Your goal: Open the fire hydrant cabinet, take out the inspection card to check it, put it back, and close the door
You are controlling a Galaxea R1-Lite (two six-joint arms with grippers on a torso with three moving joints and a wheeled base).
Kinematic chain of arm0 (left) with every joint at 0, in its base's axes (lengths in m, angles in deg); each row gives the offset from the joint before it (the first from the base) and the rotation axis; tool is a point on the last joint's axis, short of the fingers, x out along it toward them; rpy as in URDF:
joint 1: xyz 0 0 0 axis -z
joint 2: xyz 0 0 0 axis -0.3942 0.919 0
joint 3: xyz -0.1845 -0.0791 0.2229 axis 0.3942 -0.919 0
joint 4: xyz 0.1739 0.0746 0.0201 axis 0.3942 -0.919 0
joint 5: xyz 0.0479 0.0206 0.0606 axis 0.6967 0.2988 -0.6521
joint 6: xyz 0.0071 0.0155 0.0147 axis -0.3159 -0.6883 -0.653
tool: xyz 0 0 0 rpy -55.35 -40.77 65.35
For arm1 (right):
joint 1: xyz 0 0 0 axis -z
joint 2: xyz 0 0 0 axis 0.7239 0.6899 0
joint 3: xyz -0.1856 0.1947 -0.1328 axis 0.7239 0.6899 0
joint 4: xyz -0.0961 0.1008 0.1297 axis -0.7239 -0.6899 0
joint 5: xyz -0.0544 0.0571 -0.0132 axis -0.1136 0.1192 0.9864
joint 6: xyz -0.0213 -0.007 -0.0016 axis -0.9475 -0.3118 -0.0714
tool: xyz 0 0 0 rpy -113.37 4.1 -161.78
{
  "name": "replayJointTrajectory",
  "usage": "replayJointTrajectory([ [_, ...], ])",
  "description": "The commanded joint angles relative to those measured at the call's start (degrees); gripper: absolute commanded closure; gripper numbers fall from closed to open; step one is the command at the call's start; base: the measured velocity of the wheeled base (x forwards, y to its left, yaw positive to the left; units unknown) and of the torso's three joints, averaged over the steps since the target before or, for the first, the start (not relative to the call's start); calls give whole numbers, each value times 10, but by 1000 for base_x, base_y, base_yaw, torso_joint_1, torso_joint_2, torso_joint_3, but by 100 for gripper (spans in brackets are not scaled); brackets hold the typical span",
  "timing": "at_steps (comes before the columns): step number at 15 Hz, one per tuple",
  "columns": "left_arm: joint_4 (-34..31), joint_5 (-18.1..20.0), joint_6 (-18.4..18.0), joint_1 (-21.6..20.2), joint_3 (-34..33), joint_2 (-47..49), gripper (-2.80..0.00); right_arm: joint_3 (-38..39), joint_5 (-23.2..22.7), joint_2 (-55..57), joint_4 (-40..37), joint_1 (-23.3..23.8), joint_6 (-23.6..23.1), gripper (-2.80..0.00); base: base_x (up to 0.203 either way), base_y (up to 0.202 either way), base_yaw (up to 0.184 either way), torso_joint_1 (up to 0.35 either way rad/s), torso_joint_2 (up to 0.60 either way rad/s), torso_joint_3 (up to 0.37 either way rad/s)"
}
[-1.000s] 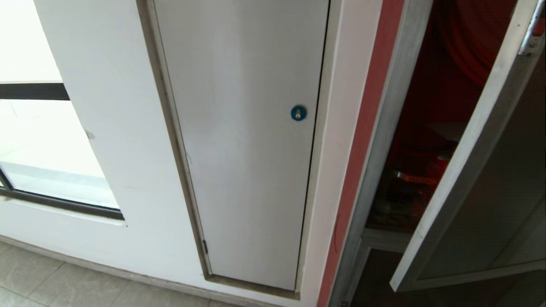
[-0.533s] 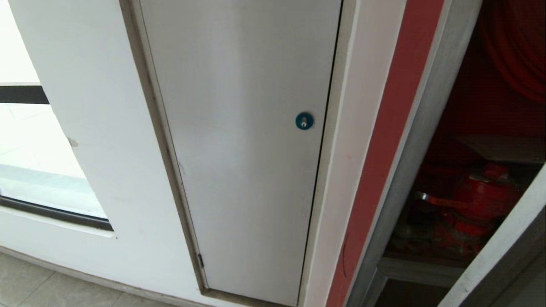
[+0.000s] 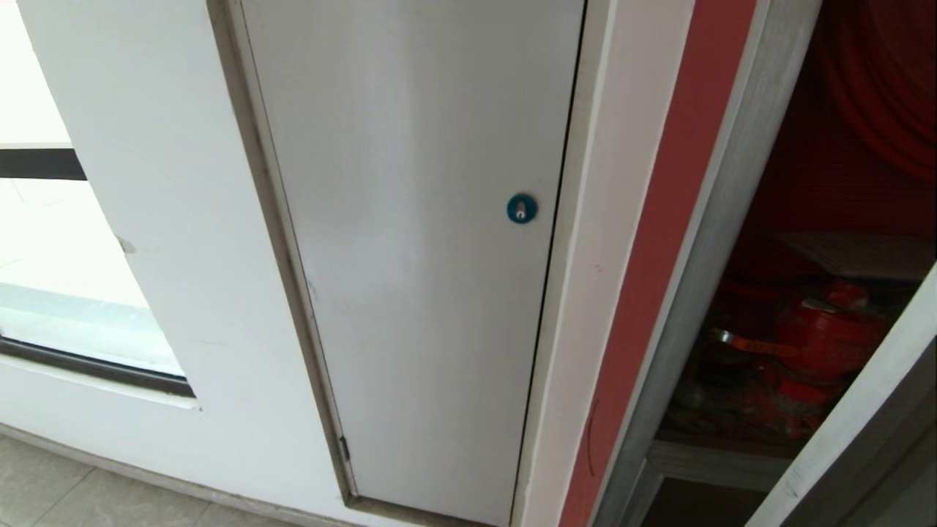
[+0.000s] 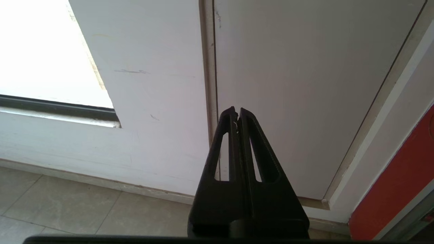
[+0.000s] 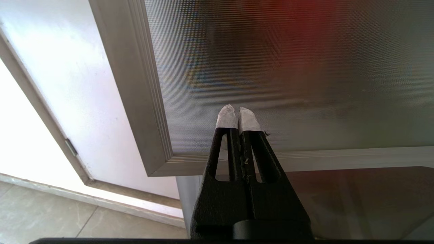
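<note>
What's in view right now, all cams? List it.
fire hydrant cabinet: 1, silver frame, red inside, right of the head view, standing open
door: 1, silver-framed dark ribbed glass, swung open, in front of the right wrist camera
red hydrant fittings: a cluster, red, on the shelf inside the cabinet
red hose: 1, red, upper part of the cabinet interior
grey-white door: 1, flush in the wall, closed, centre of the head view
blue lock: 1, round, on that door's right edge
window: 1, dark frame, left
floor tiles: beige, below the wall
left gripper: 1, black, shut, empty, facing the grey-white door
right gripper: 1, black with white-wrapped tips, shut, empty, facing the glass door
</note>
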Motion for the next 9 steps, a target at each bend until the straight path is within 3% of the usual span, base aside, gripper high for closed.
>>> replayJointTrajectory([
  [1, 0, 0, 0, 0, -4, 1, 0, 0, 0, 0, 0, 0, -2, 0, 0, 0, 0, 0, 0, 0],
  [9, 0, 0, 0, 0, -4, 1, 0, -4, 1, 0, 0, 0, -1, 0, 0, 0, 0, 0, 0, 0],
])
